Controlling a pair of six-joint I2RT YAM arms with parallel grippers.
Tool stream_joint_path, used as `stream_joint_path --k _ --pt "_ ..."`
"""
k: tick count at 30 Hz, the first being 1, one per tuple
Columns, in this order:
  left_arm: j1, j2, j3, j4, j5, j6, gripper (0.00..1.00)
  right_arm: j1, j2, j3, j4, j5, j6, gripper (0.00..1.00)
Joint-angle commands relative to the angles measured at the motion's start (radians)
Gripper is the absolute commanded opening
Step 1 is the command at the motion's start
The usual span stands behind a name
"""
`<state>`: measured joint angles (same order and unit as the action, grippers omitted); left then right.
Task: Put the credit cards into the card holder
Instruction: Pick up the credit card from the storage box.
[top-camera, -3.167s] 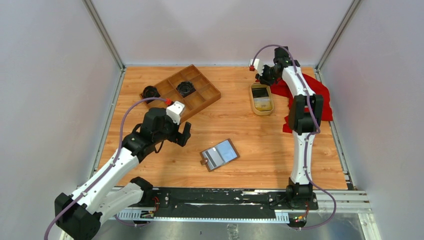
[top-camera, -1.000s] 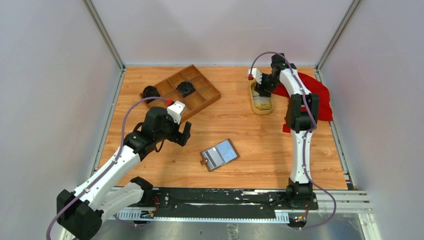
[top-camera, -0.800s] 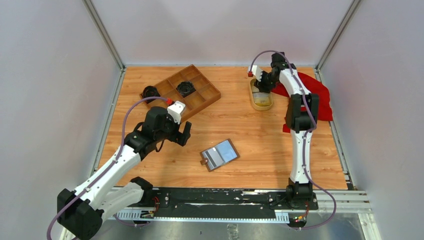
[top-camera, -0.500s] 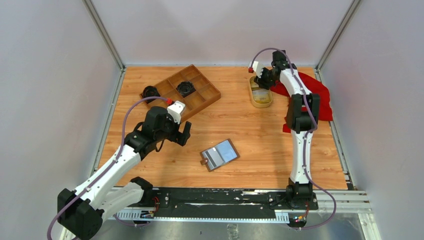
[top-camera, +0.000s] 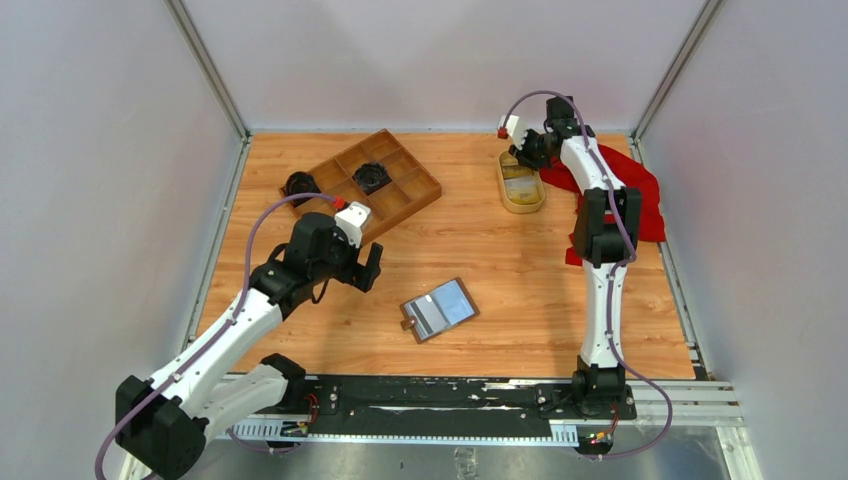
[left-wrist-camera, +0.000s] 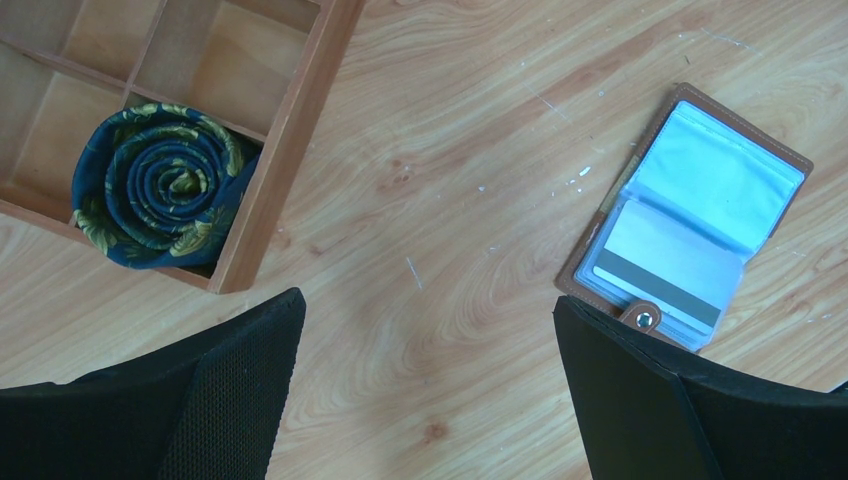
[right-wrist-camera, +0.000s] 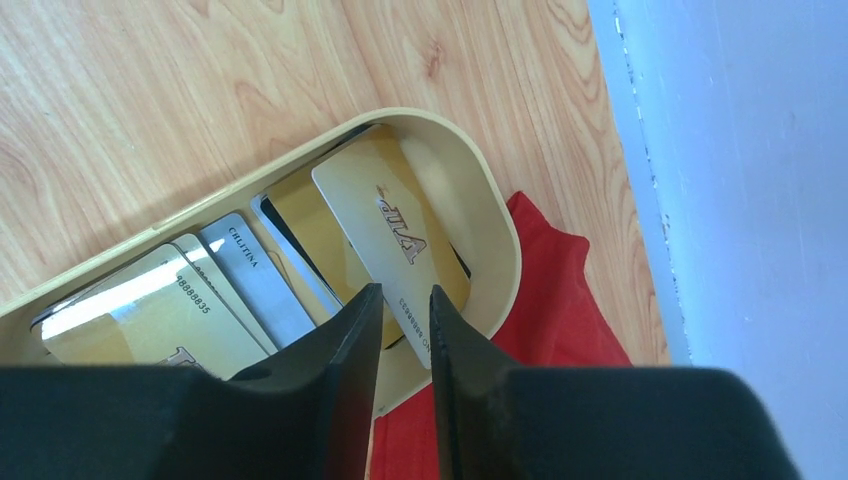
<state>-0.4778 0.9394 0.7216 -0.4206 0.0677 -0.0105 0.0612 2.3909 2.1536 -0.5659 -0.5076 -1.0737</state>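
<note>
The brown leathery card holder (left-wrist-camera: 690, 215) lies open on the wood-grain tabletop (top-camera: 520, 290), lower centre of the top view, with one striped card (left-wrist-camera: 660, 285) in its glossy pockets. The left fingers (left-wrist-camera: 240, 385) are spread wide nearby. Only the right wrist view shows the credit cards (right-wrist-camera: 240, 290) up close: at least four glossy gold and silver rectangles in an oval yellow dish (right-wrist-camera: 485, 205), the right fingers (right-wrist-camera: 345, 350) closing over one gold card (right-wrist-camera: 395, 235).

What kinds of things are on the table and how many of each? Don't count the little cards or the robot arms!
Brown wooden compartment tray: 1
Dark rolled-up fabric coils: 3
Oval yellow dish: 1
Open brown leather-like card holder: 1
Crumpled red cloth: 1
Total: 7
</note>
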Motion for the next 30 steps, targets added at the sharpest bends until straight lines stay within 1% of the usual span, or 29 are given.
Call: stream_joint_path --k 1,7,15,21,30 --pt "0.013 0.008 -0.01 0.009 0.01 0.008 0.99 -0.003 -0.023 0.002 0.029 0.0 0.021 0.26" --pt "0.013 0.014 -0.009 0.007 0.007 0.009 1.0 -0.003 -0.014 0.006 0.052 -0.001 0.032 0.2" --pt "0.016 0.026 -0.01 0.008 0.004 0.009 1.0 -0.003 0.01 0.02 0.06 -0.03 0.007 0.18" --pt "0.019 0.039 -0.008 0.006 0.002 0.009 1.0 -0.002 0.024 0.028 0.06 -0.054 -0.039 0.2" --pt "0.022 0.056 -0.008 0.002 -0.009 0.009 1.0 -0.004 0.068 0.085 0.06 -0.062 -0.048 0.22"
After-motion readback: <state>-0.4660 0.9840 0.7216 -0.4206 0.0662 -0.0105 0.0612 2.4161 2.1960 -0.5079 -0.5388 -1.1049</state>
